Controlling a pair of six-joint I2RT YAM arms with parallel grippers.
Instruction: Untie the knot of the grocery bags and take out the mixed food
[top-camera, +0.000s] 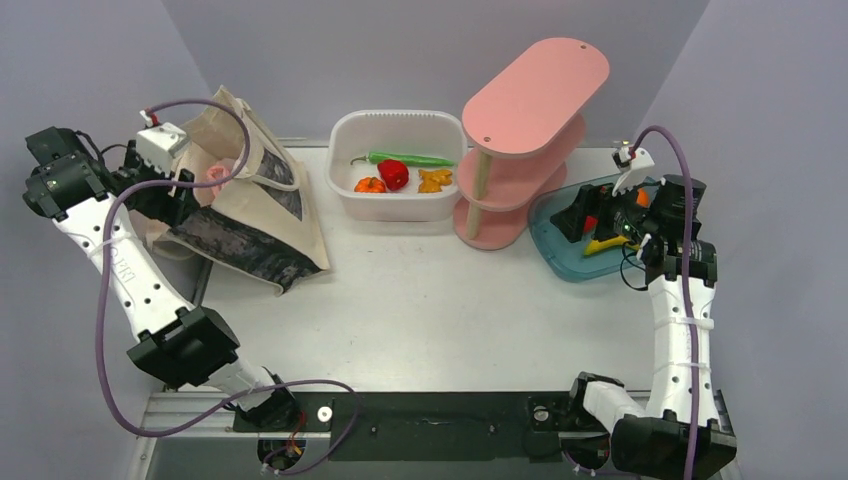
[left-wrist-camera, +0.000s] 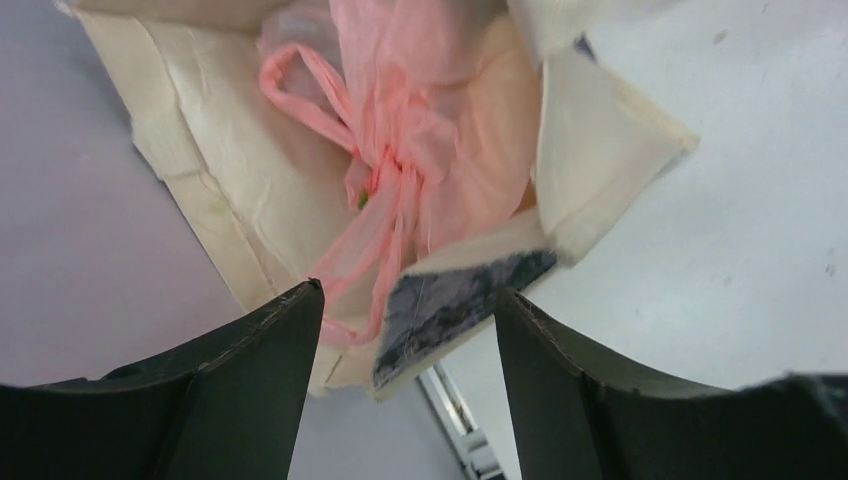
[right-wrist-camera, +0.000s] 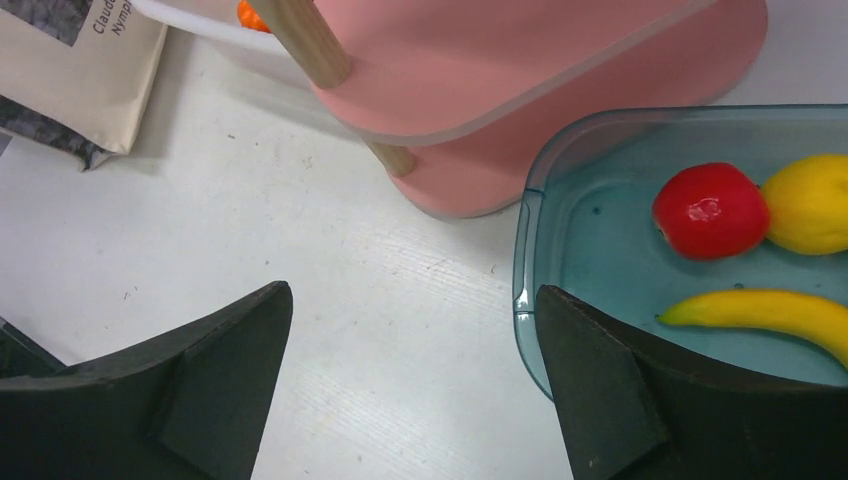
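Left wrist view: left gripper (left-wrist-camera: 408, 330) jaws apart, empty, aimed at the knot (left-wrist-camera: 385, 175) of the pink bag (left-wrist-camera: 420, 90) upper centre, nested in the canvas tote (left-wrist-camera: 240, 200), probably lining up to untie. Right gripper (right-wrist-camera: 412, 370) spread wide, empty, parked beside the fruit tray (right-wrist-camera: 522, 240).

The left arm (top-camera: 128, 275) reaches to the far left, with the left gripper (left-wrist-camera: 409, 292) angled downward, its 2 fingers apart and gripping nothing. The right arm (top-camera: 682, 320) extends along the right side. The right gripper (right-wrist-camera: 412, 295) is spread wide and empty.
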